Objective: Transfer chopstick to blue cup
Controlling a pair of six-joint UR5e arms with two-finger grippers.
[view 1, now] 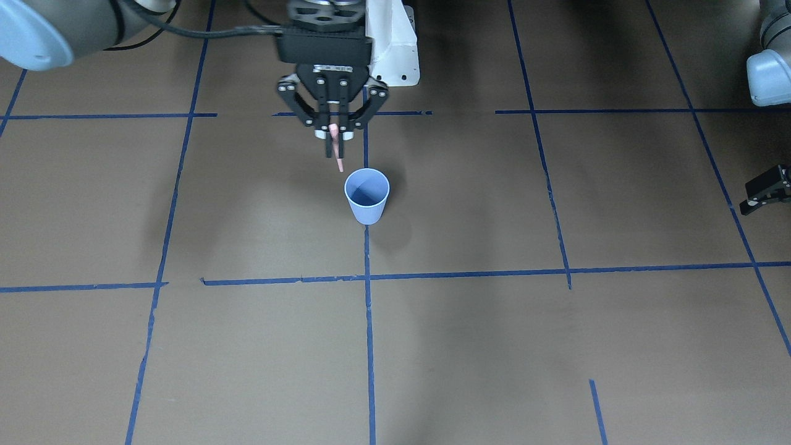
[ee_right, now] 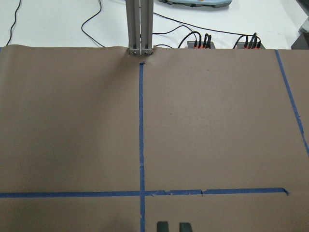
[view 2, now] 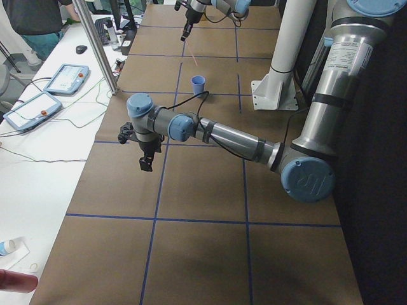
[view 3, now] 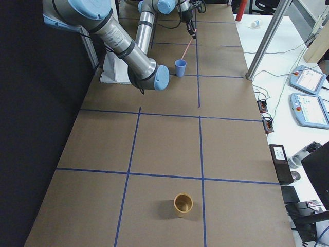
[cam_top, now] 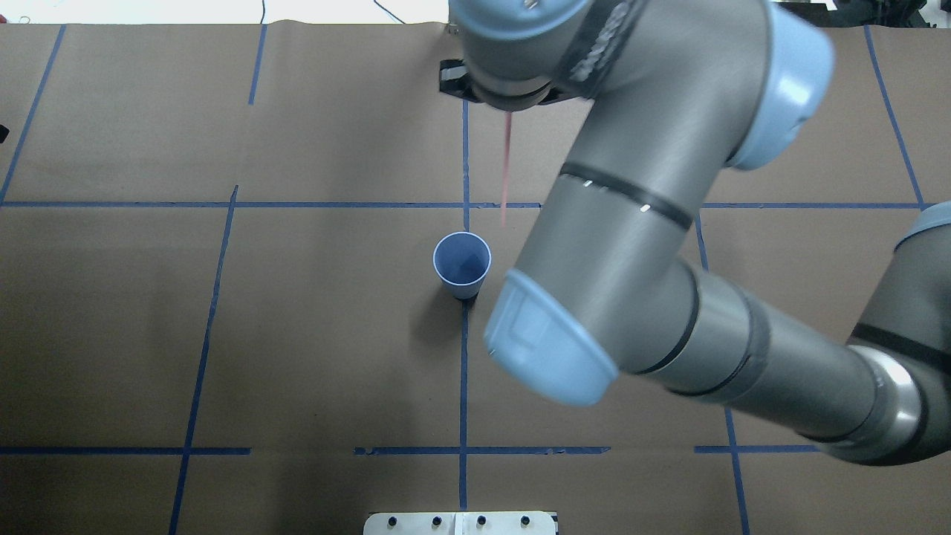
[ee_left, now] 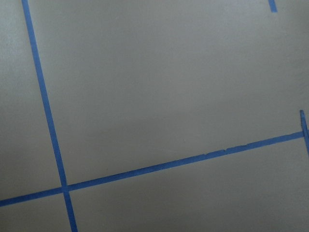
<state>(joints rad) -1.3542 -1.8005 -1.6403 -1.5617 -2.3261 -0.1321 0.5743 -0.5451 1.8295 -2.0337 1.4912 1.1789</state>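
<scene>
The blue cup (view 1: 367, 195) stands upright on a tape line, seen from above as the blue cup (cam_top: 462, 264). My right gripper (view 1: 334, 148) hangs over the table just beyond the cup, on the side away from the robot's base, shut on the chopstick (view 1: 338, 162). The thin pink chopstick (cam_top: 506, 171) points down from the fingers, its lower tip close to the cup's rim and outside it. Only part of my left gripper (view 1: 766, 191) shows, at the table's edge far from the cup, and its jaws cannot be made out.
A tan cup (view 3: 183, 204) stands far off, toward the table's end on the robot's right. The white arm base (view 1: 395, 55) sits behind the right gripper. A metal post (ee_right: 140, 26) and cables line the table's far edge. Blue tape lines grid the brown surface.
</scene>
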